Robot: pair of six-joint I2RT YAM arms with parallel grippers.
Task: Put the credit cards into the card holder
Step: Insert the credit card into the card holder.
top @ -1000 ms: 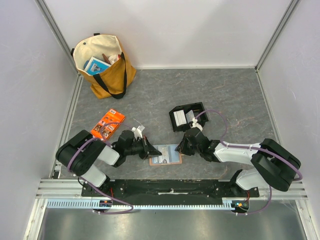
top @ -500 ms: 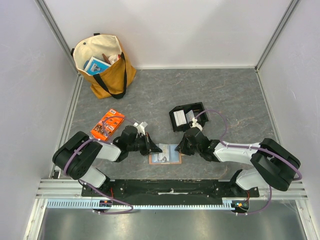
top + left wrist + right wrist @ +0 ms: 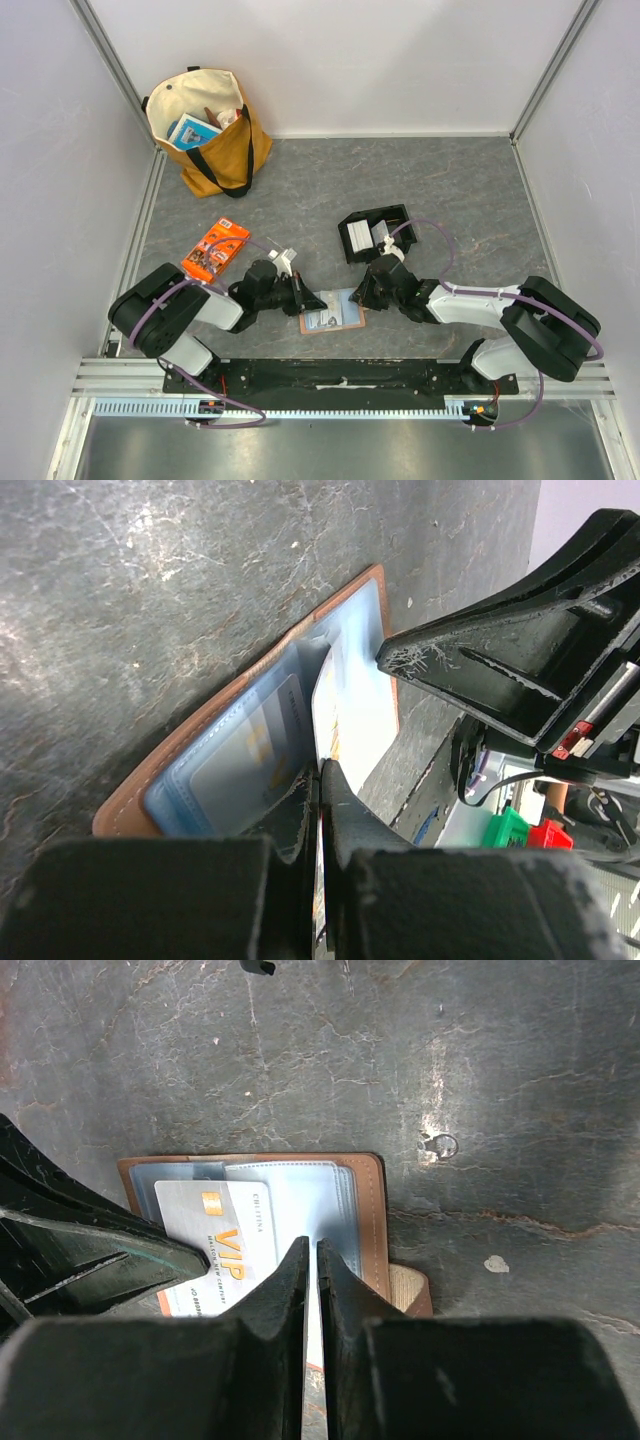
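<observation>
The left gripper (image 3: 320,775) is pinched tight on a credit card (image 3: 352,705), which lies over the light-blue face of the card holder (image 3: 372,1215). The right gripper (image 3: 309,1250) stands at the holder's right side, fingers almost together. Whether they clamp anything, I cannot tell. The holder lies open on the table, near the middle of the near edge, between the two arms.

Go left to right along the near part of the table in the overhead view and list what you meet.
orange packet → left gripper → card holder → right gripper. The tote bag and black tray are left out: their left-right places overlap these.
</observation>
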